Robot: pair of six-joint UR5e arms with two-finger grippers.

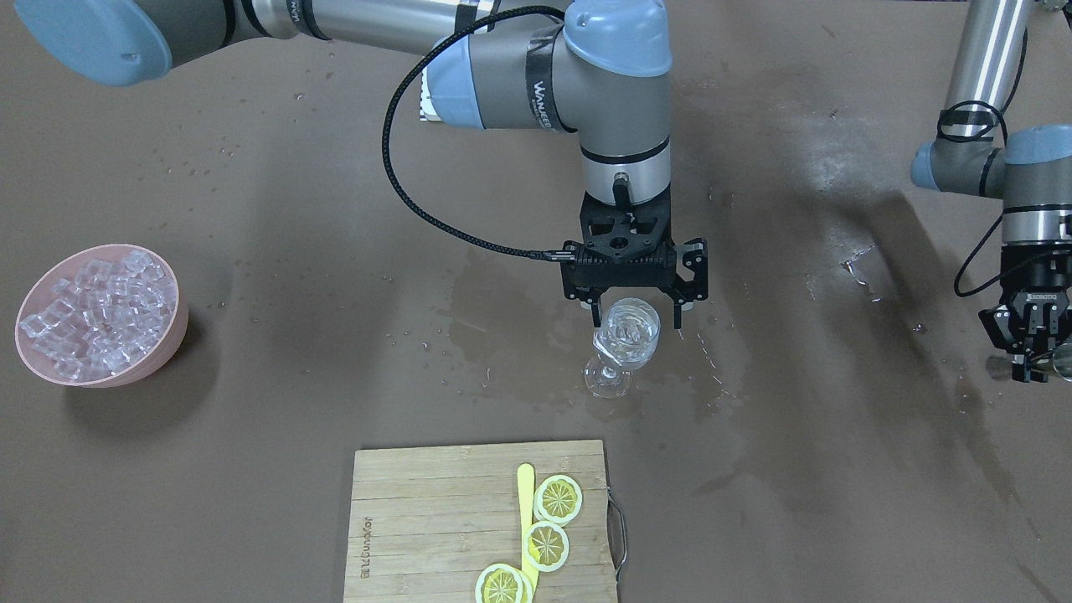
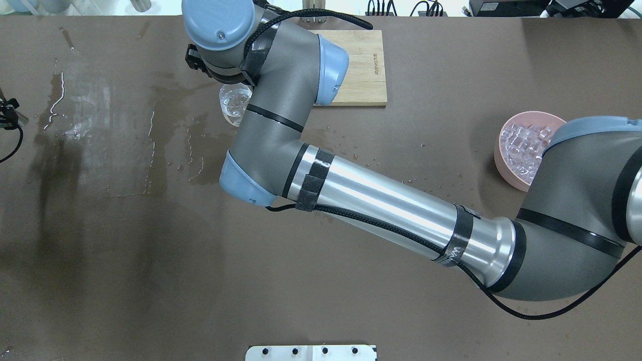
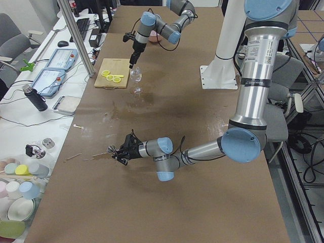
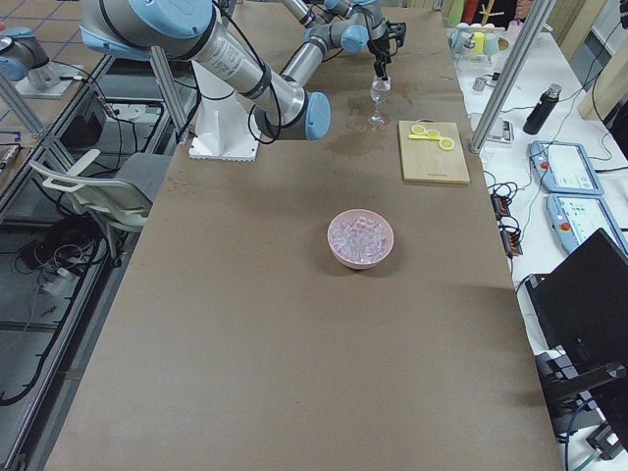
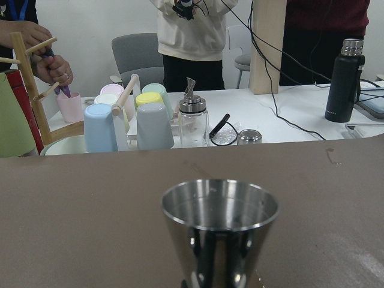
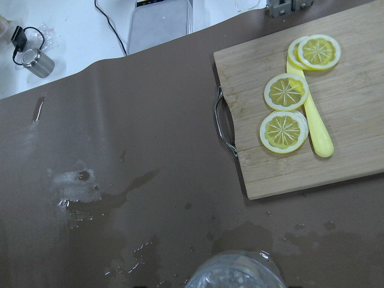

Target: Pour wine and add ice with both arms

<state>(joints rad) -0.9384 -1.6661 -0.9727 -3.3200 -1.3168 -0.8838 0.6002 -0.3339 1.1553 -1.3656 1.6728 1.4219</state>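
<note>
The right tool [image 1: 636,321] hangs over the glass [image 1: 624,347] with its jaws wide apart, one finger on either side of the rim, and grips nothing. The glass stands upright on the desk [image 1: 335,251] in a wet patch [image 1: 511,327], near the cutting board [image 1: 435,511]. Something glittery sits in it, though whether that is ice or wine (the liquid is too clear to make out) cannot be told.

The main danger is probably a knock. The fingers are close to the rim, so a sideways move before the tool lifts clear could clip the glass. On its thin stem and a wet surface it would likely tip or slide.

The rest of the ice [image 1: 96,318] lies heaped in the pink bowl [image 1: 155,360], well apart from the glass, so each cube would face a long carry. A smooth cube could slip from the fingers and land on the desk.

The left tool [image 1: 1028,373] appears closed on the steel cup [image 5: 219,234], far off to the side. Any liquid left in it could dribble out if the wrist tilts.
</note>
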